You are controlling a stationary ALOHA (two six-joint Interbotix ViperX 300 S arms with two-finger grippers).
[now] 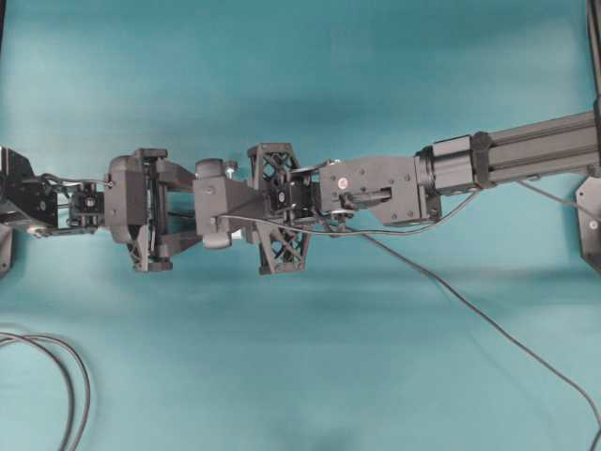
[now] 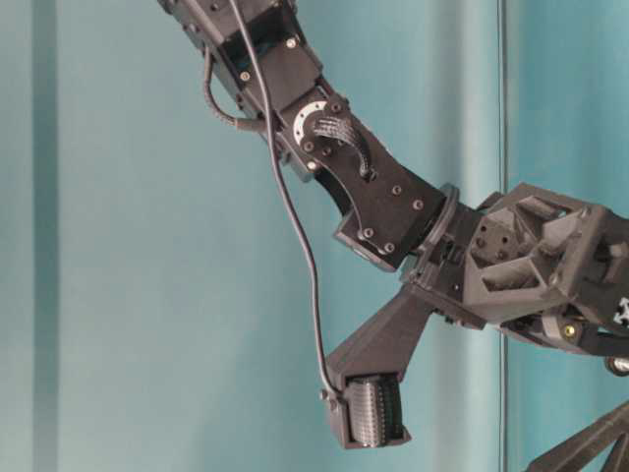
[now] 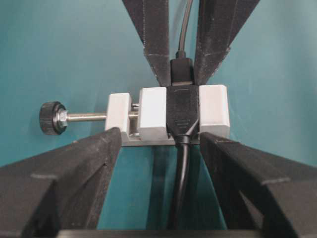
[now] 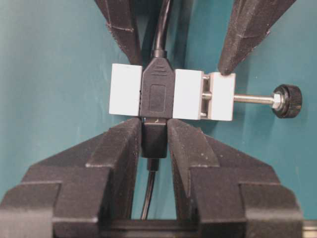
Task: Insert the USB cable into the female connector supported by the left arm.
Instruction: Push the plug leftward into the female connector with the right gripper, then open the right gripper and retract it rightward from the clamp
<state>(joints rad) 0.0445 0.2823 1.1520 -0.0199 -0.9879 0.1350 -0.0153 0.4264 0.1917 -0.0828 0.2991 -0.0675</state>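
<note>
The two arms meet tip to tip over the teal table (image 1: pixel 300 376), the left arm (image 1: pixel 141 209) coming from the left of the overhead view and the right arm (image 1: pixel 394 188) from the right. In the left wrist view the left gripper (image 3: pixel 159 141) stands wide, its two fingers (image 3: pixel 74 173) bearing on the outer ends of the white clamp block (image 3: pixel 213 109), one on the small plate at the screw side and one on the far end. The connector (image 3: pixel 182 106) sits as a black band across that block, with its own lead (image 3: pixel 181 188) running back between the left fingers. A knob-topped screw (image 3: pixel 52 118) sticks out level from the block's side. In the right wrist view the right gripper (image 4: pixel 154 141) is closed narrowly on the black collar of the USB cable (image 4: pixel 154 141), its fingertips (image 4: pixel 124 144) just beside the block's near face. The collar butts against the connector (image 4: pixel 156 94); no silvery plug shows between them, so the plug looks seated or nearly so. The cable trails from the right gripper in the overhead view (image 1: pixel 488 324) across the table toward the lower right corner. Thicker looped cables (image 1: pixel 66 385) lie at the lower left, well apart.
</note>
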